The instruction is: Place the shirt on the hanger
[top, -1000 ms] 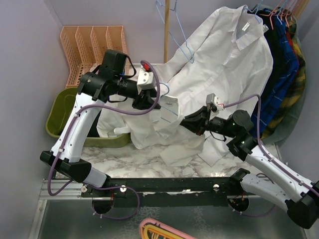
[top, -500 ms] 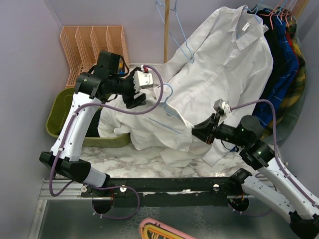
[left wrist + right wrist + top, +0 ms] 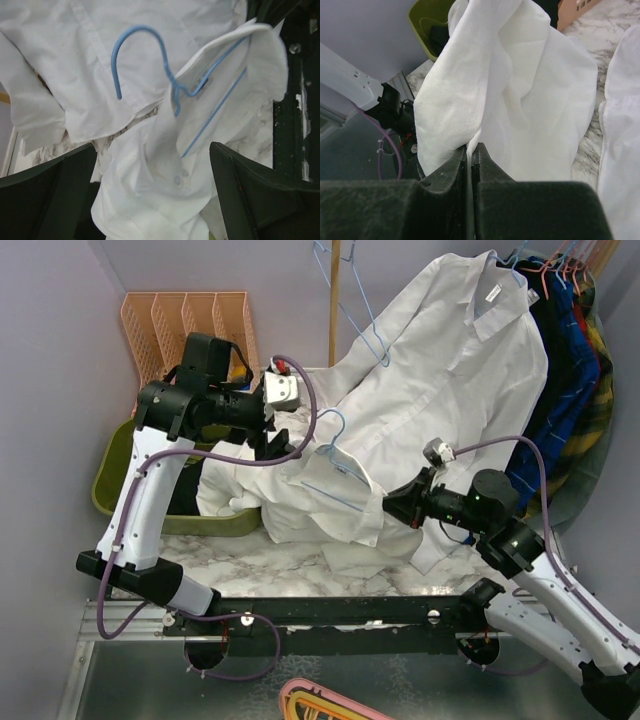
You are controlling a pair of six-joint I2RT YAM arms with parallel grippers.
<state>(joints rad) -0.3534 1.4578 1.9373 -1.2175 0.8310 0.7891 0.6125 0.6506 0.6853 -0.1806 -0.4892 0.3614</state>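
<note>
The right gripper (image 3: 471, 150) has its fingers pinched tight on a fold of the shirt (image 3: 320, 505), well to the right of the green tub (image 3: 112, 475) in the overhead view. The left gripper (image 3: 152, 150) hangs just past the tub's right end with its fingers spread wide and nothing between them.

That's the worry: nobody has hold of the hanger (image 3: 175, 87). It sits loose in the neck opening of the crumpled shirt, right of the tub and between the two grippers. If the right arm tugs the cloth, the wire could slide straight out of the fabric, or the whole bundle could drag across the table (image 3: 270, 565). The hook also sits near the hem of the big white coat (image 3: 450, 370) hanging farther right, so a lift could snag there.

As for the hanger itself, it's thin light-blue wire with its curved hook standing free of the cloth. One arm and part of the bottom bar run along a stiff white fold, partly tucked under it. The other arm disappears into the fabric, and I can't tell how far in it sits.
</note>
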